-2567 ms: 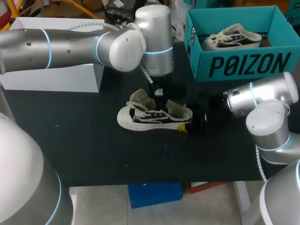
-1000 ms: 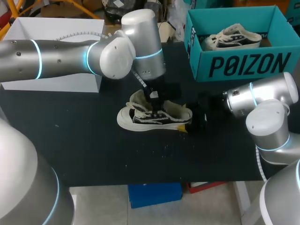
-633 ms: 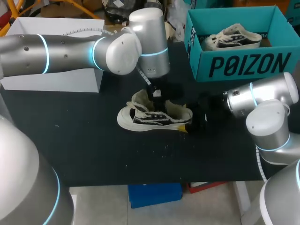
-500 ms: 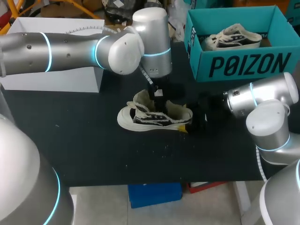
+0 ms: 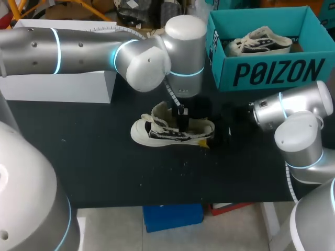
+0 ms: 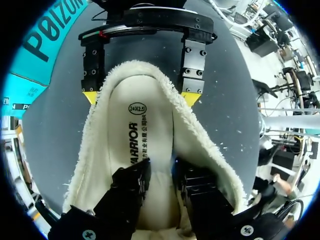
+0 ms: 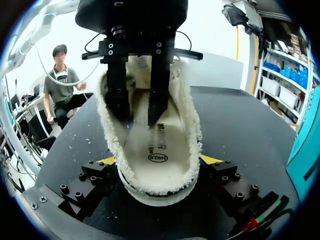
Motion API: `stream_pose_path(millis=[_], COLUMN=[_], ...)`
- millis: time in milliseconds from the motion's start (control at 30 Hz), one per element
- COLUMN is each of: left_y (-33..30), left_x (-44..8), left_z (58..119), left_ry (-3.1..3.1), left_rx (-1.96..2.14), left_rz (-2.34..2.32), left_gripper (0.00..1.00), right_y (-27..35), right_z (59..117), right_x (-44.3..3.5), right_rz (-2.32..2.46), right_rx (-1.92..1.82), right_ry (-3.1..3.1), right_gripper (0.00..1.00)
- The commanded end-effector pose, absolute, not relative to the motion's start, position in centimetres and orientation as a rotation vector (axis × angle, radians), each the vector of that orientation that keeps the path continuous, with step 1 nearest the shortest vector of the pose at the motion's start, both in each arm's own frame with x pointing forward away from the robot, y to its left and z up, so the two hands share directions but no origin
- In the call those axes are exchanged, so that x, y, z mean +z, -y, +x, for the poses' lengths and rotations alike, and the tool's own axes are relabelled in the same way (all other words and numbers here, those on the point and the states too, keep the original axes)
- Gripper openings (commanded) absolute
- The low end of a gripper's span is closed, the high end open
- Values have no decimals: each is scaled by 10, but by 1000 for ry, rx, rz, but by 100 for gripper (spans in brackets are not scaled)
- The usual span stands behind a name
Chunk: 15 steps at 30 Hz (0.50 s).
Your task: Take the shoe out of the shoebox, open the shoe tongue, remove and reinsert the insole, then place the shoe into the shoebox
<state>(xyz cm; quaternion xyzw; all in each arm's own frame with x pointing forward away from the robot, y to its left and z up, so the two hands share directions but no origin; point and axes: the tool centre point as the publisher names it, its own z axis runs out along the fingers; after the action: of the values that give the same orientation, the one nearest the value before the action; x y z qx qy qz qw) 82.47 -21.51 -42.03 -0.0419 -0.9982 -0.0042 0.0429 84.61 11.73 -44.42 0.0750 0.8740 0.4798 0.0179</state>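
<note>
A white and black shoe point(image 5: 157, 134) with a fleece lining lies on the black table point(image 5: 104, 167), toe to the left, its tongue point(image 5: 159, 112) raised. My left gripper point(image 5: 181, 120) reaches down into the shoe's opening. Its black fingers point(image 6: 131, 186) stand apart on the cream insole point(image 6: 145, 125), tips hidden, nothing held between them. My right gripper point(image 7: 160, 161) is shut on the shoe's heel, yellow tips point(image 7: 212, 160) on either side of the fleece collar point(image 7: 186, 120). The teal shoebox point(image 5: 272, 74) stands at the back right.
A second matching shoe point(image 5: 259, 42) lies inside the teal shoebox. A white box point(image 5: 57, 86) stands at the back left, under my left arm. Bare black tabletop stretches in front of the shoe.
My left gripper has stayed at the shoe's opening, and its fingers have parted. The right arm and the shoe have kept still.
</note>
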Motion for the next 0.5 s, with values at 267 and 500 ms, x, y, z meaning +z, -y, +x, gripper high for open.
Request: stream_pose_path(millis=[267,500], left_y=[192,196], left_x=[-450,-463], left_z=[835,841], left_ry=[3165,3235], left_rx=[-91,-193], left_rz=[-184,-242], left_gripper=[33,31], right_y=[-118,-118], right_z=[847,847], right_x=[-444,-444], right_rz=[237,237], right_rx=[1489,1489], right_ry=[-2715,-2715], right_gripper=[0,0])
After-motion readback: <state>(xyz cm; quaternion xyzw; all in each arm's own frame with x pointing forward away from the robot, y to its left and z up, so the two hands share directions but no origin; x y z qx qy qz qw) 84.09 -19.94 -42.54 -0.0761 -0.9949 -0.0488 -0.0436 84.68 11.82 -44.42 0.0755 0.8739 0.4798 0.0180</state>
